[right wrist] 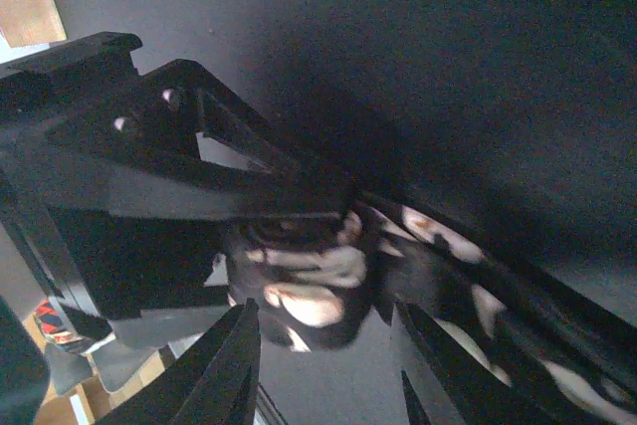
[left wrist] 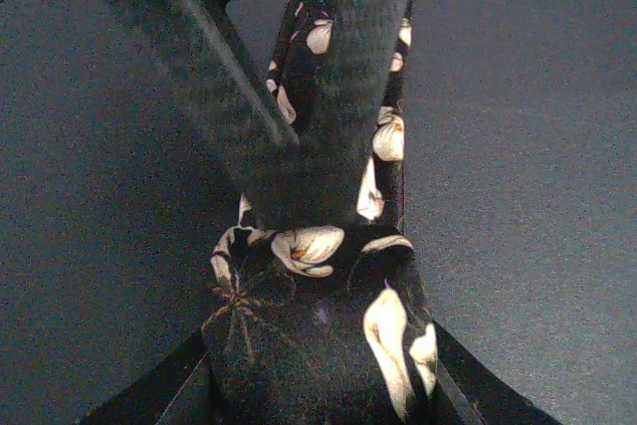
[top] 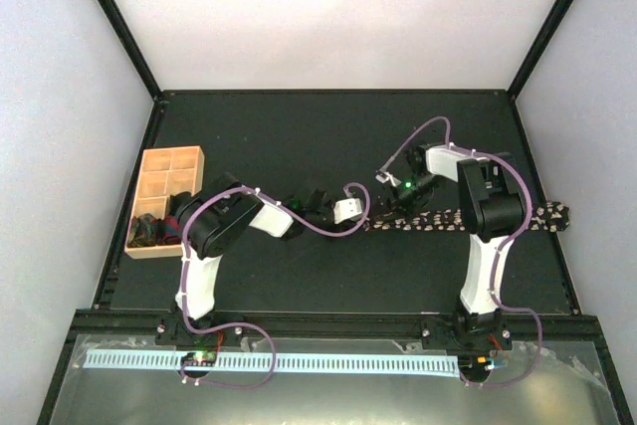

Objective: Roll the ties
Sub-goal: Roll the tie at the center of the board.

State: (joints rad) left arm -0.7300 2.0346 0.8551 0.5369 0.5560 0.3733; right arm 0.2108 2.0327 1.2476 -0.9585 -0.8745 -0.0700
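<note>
Top external: dark bundle (top: 149,231) in tray (top: 185,159)

top view: tie (top: 428,219) mid-stretch is hidden by the right arm (top: 488,206) | left wrist view: tie is cut off at bottom edge, right end effector (left wrist: 299,196) fingers (left wrist: 348,77) are blurred | tray (top: 157,161): dark stuff (top: 149,231) inside can't be made out

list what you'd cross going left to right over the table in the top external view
wooden tray → left arm → tie stretched along the mat → right arm → tie's free end
</note>
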